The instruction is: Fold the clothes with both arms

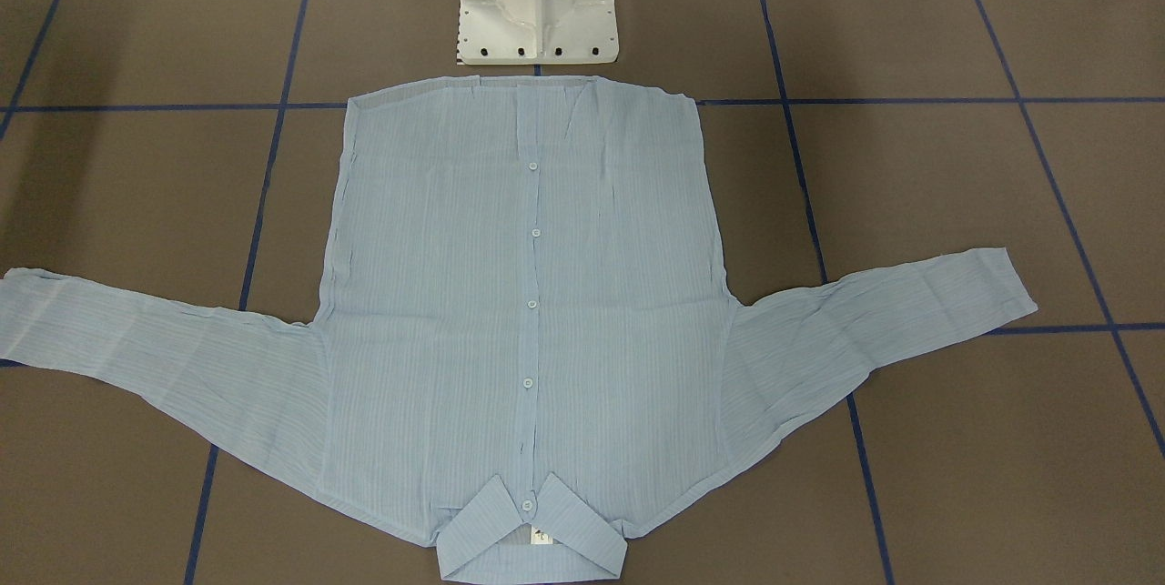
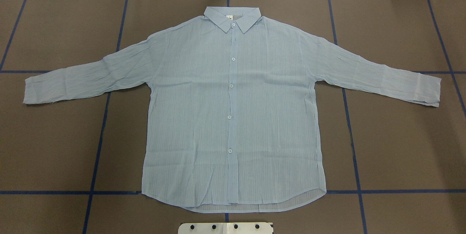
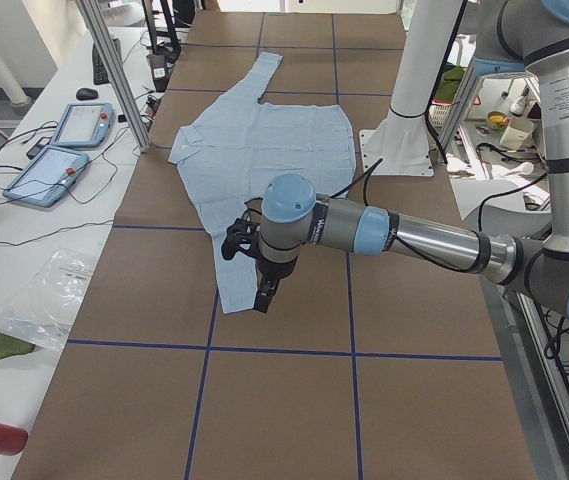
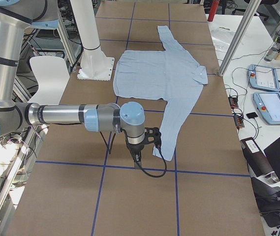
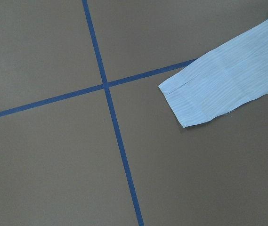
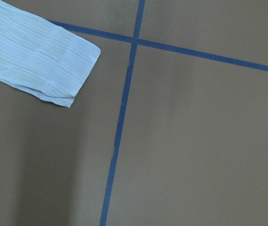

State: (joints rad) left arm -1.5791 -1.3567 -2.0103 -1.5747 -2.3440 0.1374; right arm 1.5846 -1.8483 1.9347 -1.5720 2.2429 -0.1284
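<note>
Left gripper [image 3: 262, 298]: hangs fingers-down to the left of the white pedestal base [image 1: 537, 3], close by the end of the left sleeve. It shows plainly in the left view, but whether its fingers stand apart or together cannot be told. Right gripper [image 4: 139, 158]: mirrored post to the pedestal's right, close by the end of the right sleeve, finger state likewise undeterminable. Table [image 2: 400, 146]: brown, gridded with blue tape. Shirt [image 2: 233, 117]: one, pale blue, flat and buttoned, front up. Its hem is just before the pedestal and its collar farthest from it, so the long axis runs straight out from the pedestal. Left sleeve [image 2: 91, 75] and right sleeve [image 2: 371, 75]: spread wide to either side of the pedestal, lying crosswise to the body. Left cuff [image 5: 185, 101] and right cuff [image 6: 72, 61]: flat, each well inside its own wrist view, inboard toward the pedestal's line. Collar [image 2: 233, 17]: closed. Buttons [image 2: 230, 86]: in a row on the pedestal's centre line. Judgement: each arm is nearer its own cuff, so a sleeve fold would draw each one inward.
</note>
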